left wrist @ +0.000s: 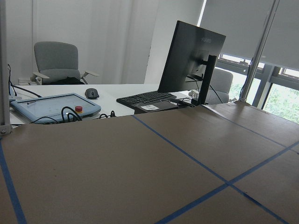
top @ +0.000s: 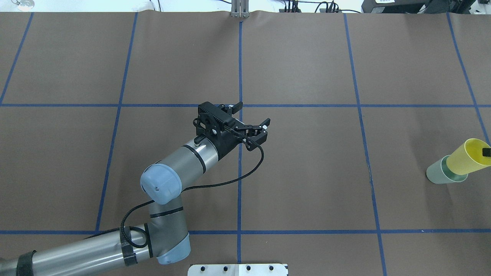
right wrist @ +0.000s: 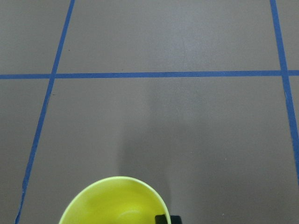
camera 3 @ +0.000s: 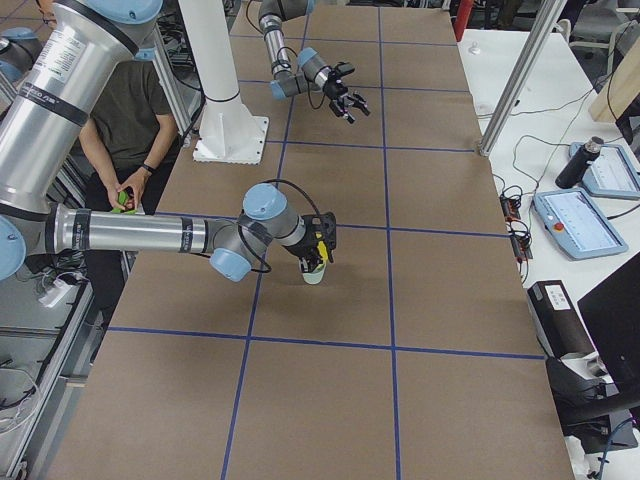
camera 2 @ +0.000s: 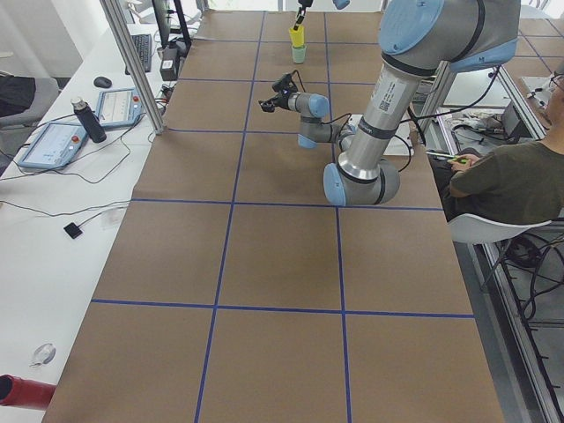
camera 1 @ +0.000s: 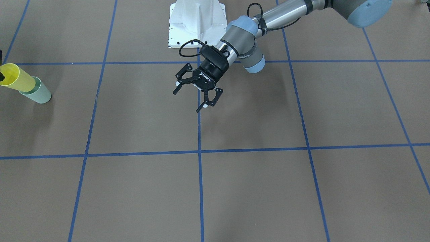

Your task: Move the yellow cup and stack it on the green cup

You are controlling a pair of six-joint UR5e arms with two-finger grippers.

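The yellow cup (camera 1: 15,79) sits with its base inside the green cup (camera 1: 37,92), which stands on the table at the robot's far right. In the overhead view the yellow cup (top: 468,157) rises out of the green cup (top: 441,174). My right gripper (right wrist: 167,218) pinches the yellow cup's rim (right wrist: 117,200), with one finger inside and one outside. My left gripper (camera 1: 186,101) hovers open and empty over the table's middle, far from both cups; it also shows in the overhead view (top: 254,113).
The brown table is marked with blue tape lines. The white robot base plate (camera 1: 196,23) lies at the robot's side of the table. A seated person (camera 2: 502,176) is beside the table. Tablets and a monitor (left wrist: 191,60) stand on side desks.
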